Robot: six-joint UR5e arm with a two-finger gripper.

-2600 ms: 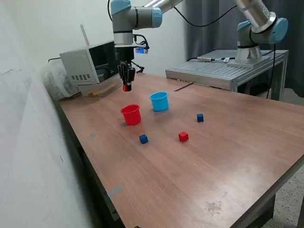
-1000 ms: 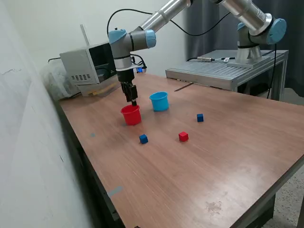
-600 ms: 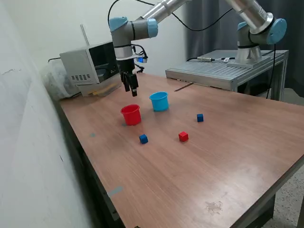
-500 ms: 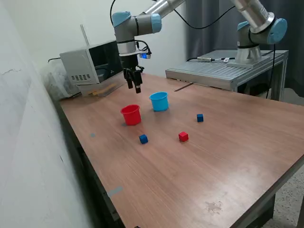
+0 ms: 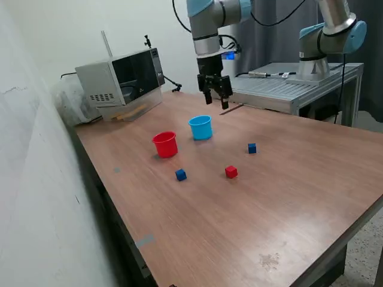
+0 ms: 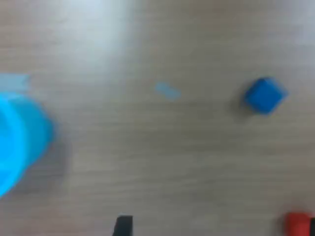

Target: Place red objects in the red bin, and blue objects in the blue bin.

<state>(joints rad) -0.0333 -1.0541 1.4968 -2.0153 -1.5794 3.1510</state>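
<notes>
Three loose cubes on the wooden table (image 5: 287,197): red cube (image 5: 231,172) near mid-table, one dark blue cube (image 5: 181,174) to the exterior view's left of it, second dark blue cube (image 5: 252,148) farther back toward the exterior view's right. All three lie well apart from the gripper (image 5: 216,98), lower down; none touches it. Cubes sit flat on a face, no long axis to speak of; the second blue one shows in the wrist view (image 6: 264,95) turned corner-on, diamond-like, blurred. A red blob at the wrist view's edge (image 6: 298,223) may be the red cube, too cut off to be sure. Red cup (image 5: 164,144) stands upright, mouth up, on the exterior view's left; light blue cup (image 5: 200,127) upright just beside it to the right, not touching. Only a blurred part of the blue cup shows in the wrist view (image 6: 22,137). What's inside the cups cannot be seen. Gripper hangs in the air above the table, a bit to the exterior view's right of the blue cup, fingers pointing down, spread apart with a visible gap, nothing between them. Behind: a grey microwave-like box (image 5: 119,75) at the table's back-left, a grey metal bench (image 5: 287,86) at back-right carrying a second arm's base (image 5: 326,42).
</notes>
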